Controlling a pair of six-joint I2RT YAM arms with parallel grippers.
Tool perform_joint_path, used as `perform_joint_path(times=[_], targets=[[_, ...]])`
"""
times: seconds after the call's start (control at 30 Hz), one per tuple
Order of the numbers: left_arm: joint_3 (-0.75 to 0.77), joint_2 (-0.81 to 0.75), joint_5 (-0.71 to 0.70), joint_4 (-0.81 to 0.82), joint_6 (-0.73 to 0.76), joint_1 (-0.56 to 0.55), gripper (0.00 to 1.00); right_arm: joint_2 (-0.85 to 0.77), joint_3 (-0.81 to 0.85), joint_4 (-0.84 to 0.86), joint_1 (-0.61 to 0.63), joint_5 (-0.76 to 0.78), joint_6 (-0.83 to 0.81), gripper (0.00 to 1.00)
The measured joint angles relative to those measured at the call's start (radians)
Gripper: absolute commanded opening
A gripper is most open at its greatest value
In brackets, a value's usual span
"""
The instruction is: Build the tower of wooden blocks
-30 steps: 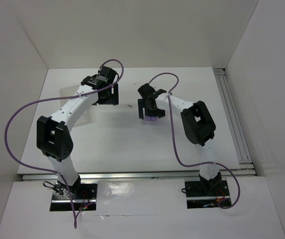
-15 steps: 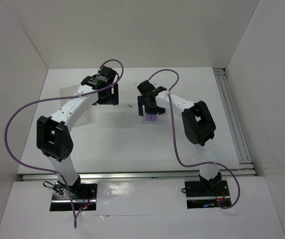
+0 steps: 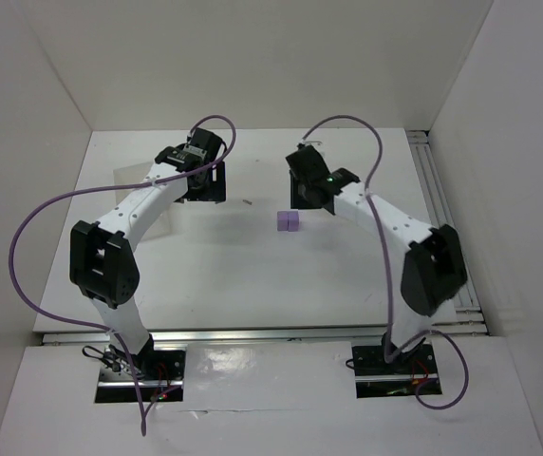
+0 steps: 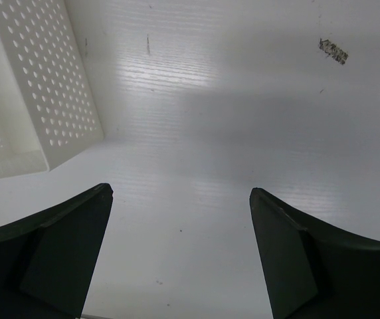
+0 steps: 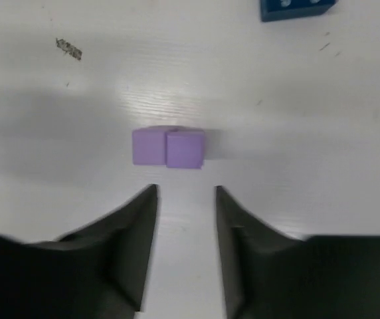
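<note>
Beyond the right gripper's point(image 5: 185, 193) parted, empty fingers sit the touching light-purple blocks point(image 5: 169, 147); the dark blue block point(image 5: 296, 8) lies farther off. Likely next: close the fingers, push the light-purple blocks into line. The left gripper point(image 4: 180, 193) gapes, empty.

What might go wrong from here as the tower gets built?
The light-purple blocks look misaligned, so a piece added on top may sit crooked or slide off. The right gripper hangs open well above them; a careless descent could knock them. The dark blue block is cut off at the right wrist view's edge, so a grasp may be misjudged.
</note>
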Motion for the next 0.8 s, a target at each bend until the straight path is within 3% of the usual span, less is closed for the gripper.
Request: perform_joint_path(times=[0.03,0.13,0.4,0.8], targets=[[-0.001,0.000,0.000,0.000,0.000,0.000,0.97,-0.072,-0.061,0.026,0.000,-0.003,0.000,0.20],[-0.002,0.000,0.000,0.000,0.000,0.000,0.97,-0.195,-0.202,0.095,-0.001,-0.010,0.018,0.00],[-0.002,0.000,0.000,0.000,0.000,0.000,0.97,-0.127,-0.444,0.194,-0.001,-0.105,0.103,0.00],[-0.002,0.000,-0.007,0.000,0.000,0.000,0.97,-0.013,-0.446,0.327,-0.001,-0.133,0.180,0.00]])
